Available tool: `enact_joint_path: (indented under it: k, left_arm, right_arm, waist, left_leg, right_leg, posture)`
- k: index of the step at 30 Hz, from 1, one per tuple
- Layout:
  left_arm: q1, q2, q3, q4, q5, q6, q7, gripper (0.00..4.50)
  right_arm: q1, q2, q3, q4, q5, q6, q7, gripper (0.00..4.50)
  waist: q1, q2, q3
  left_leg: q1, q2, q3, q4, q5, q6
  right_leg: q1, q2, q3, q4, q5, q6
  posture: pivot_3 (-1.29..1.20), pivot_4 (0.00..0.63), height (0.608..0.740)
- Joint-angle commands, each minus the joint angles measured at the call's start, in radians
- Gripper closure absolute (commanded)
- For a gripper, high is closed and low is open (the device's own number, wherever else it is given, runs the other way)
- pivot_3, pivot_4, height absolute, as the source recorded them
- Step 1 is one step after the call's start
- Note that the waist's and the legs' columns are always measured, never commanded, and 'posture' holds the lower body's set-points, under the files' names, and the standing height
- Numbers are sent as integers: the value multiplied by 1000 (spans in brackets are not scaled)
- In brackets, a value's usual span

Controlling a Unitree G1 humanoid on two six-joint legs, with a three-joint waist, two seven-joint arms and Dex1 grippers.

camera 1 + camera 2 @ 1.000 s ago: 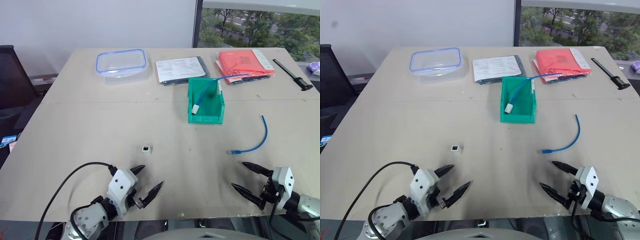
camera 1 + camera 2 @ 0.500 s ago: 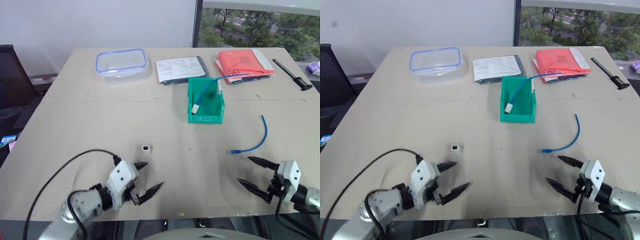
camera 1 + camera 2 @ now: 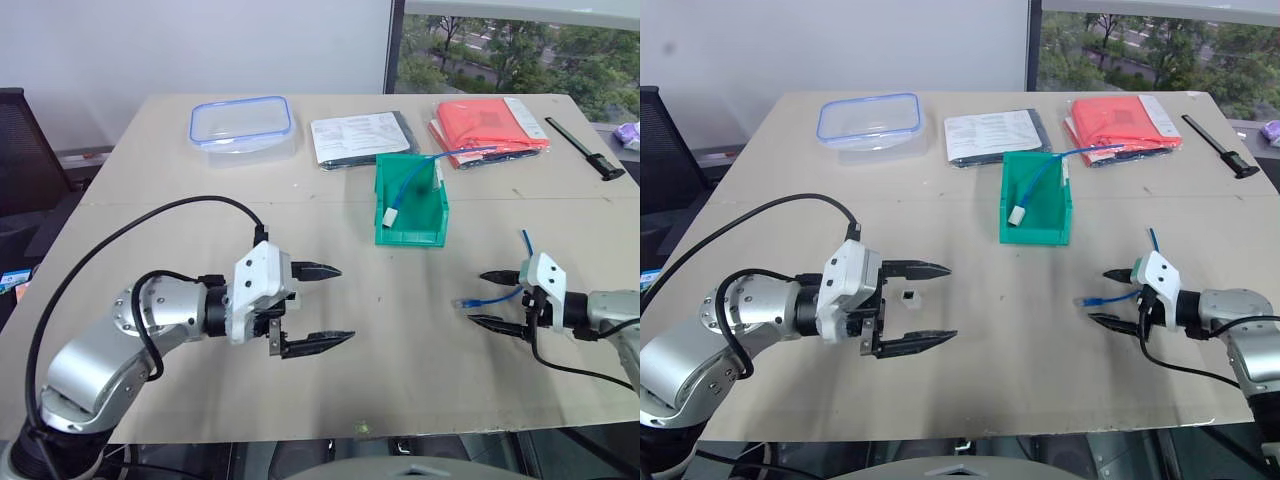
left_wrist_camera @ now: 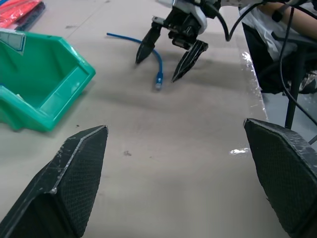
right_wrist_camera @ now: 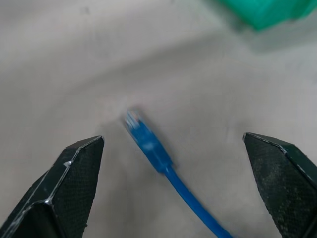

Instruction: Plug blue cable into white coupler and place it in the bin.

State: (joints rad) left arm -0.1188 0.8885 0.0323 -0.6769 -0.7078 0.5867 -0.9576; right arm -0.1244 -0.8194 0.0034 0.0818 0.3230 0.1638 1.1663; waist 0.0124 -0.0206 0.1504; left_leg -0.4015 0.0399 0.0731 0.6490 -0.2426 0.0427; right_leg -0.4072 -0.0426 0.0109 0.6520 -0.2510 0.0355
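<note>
One thin bright blue patch cable (image 3: pixel 510 285) is seen loose on the tan table (image 3: pixel 150 240), its plug end framed by the wide-open right gripper (image 3: pixel 485 298). Pickup is judged underway; closing on the plug is called for next. The tiny white cube coupler (image 3: pixel 907 296) is half hidden behind the wide-open left gripper (image 3: pixel 940 302). The green plastic bin (image 3: pixel 411 214) already holds another cable.

left gripper (image 3: pixel 318 306) rose, now above white coupler (image 3: pixel 908 296) | right gripper (image 3: pixel 489 298) advanced to blue cable (image 3: pixel 505 291) plug
</note>
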Motion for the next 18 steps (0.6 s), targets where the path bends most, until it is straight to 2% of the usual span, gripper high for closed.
enact_joint_path:
  k: [1, 2, 3, 4, 8, 11, 18]
  left_arm:
    - [-7, 10, 14, -8, -2, 6, -2, 0]
    - [0, 13, 17, -13, -1, 7, -2, 0]
    - [4, 15, 20, -16, -1, 7, -3, 0]
    - [11, 16, 21, -24, 0, 8, 0, 0]
    - [32, 17, 27, -72, -3, 18, 26, 0]
    - [29, 23, 37, -71, -7, 22, 32, 0]
    - [15, 37, 56, -95, -22, 58, 66, 0]
  right_arm:
    - [-29, -18, 21, 33, -23, -44, 63, 55]
    - [-36, -18, 26, 45, -31, -52, 71, 55]
    - [-42, -17, 28, 54, -35, -58, 76, 557]
    - [-47, -14, 30, 60, -38, -62, 80, 827]
    - [-61, 8, 42, 64, -38, -71, 97, 2702]
    - [-72, 17, 67, 74, -61, -102, 114, 4457]
    - [-181, 106, 173, 90, -115, -119, 133, 4457]
  waist:
    - [-1, 0, 0]
    - [-2, 0, 0]
    - [-3, -1, 0]
    - [-2, -1, 0]
    - [-1, -1, 1]
    - [-1, -1, 1]
    - [-22, -3, 1]
  left_leg:
    - [0, 0, 0, 0, 0, 0]
    - [0, 1, 0, 0, 0, 0]
    - [0, 1, 0, 0, 0, 0]
    - [0, 1, 0, 0, 0, 0]
    - [1, 2, 0, 1, 0, 0]
    - [2, 2, 0, 2, 0, 0]
    - [4, 3, 1, 4, 0, 0]
  right_leg:
    - [0, 0, 0, 0, 0, 0]
    - [0, 0, 0, 0, 0, 0]
    - [0, 0, 1, 0, 0, 0]
    - [0, 0, 1, 1, 0, 0]
    - [0, 0, 1, 3, 0, 0]
    - [0, 0, 1, 5, 0, 0]
    - [0, 1, 2, 8, -2, -3]
  posture:
    - [0, 150, 737]
    - [0, 150, 737]
    - [0, 150, 737]
    - [0, 150, 737]
    - [0, 150, 737]
    - [0, 150, 737]
    - [0, 150, 737]
